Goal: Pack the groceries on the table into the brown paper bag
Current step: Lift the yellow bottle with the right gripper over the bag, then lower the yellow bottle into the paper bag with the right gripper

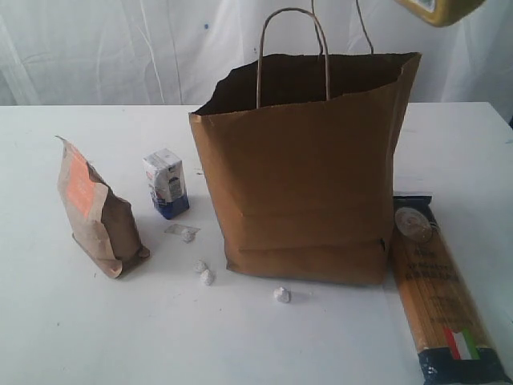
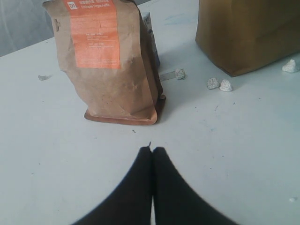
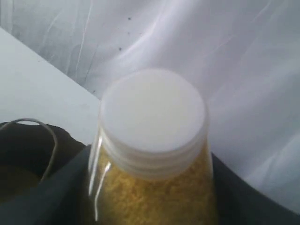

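Above bag (image 1: pixel 304 184), 1 o'clock: bottle (image 3: pixel 152 150) pinched by right pincer (image 3: pixel 152 201)
Left pincer (image 2: pixel 152 151): pressed together, facing pouch (image 2: pixel 110 61)

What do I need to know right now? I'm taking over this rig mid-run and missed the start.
Left gripper: shut, empty, low over the table, facing the pouch.
Right gripper: shut on the grain bottle, held high above the bag.
Exterior view: pouch and carton stand left of the bag, spaghetti packet lies right of it.
Done: cannot see what is in the bag.
Left: drop the bottle in, then pouch, carton, spaghetti.
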Robot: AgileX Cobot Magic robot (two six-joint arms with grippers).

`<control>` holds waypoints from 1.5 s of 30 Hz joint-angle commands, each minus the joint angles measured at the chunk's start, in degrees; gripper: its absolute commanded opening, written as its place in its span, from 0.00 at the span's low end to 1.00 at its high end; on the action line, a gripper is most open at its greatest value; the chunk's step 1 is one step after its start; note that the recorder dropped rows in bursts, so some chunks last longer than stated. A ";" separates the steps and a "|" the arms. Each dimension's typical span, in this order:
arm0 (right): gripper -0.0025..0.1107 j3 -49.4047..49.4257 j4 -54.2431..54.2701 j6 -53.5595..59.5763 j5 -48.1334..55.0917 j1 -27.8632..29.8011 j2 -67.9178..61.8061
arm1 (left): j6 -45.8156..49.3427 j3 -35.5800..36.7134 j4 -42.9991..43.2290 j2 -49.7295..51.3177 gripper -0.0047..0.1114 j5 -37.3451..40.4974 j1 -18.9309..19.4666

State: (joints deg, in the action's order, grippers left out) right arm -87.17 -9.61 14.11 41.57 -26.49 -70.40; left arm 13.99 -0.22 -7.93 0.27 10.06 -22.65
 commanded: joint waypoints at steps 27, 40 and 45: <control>0.02 -4.71 27.00 22.27 8.52 0.73 -16.69 | -0.20 0.22 -0.28 -0.27 0.04 -0.01 0.22; 0.02 1.96 31.86 24.84 10.24 0.21 -16.56 | -0.20 0.22 -0.28 -0.27 0.04 -0.01 0.22; 0.02 3.74 31.87 24.84 9.31 0.21 -16.56 | -0.20 0.22 -0.28 -0.27 0.04 -0.01 0.22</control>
State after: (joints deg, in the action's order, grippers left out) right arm -84.37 21.02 38.17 52.42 -26.22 -87.86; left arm 13.99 -0.22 -7.93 0.27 10.06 -22.65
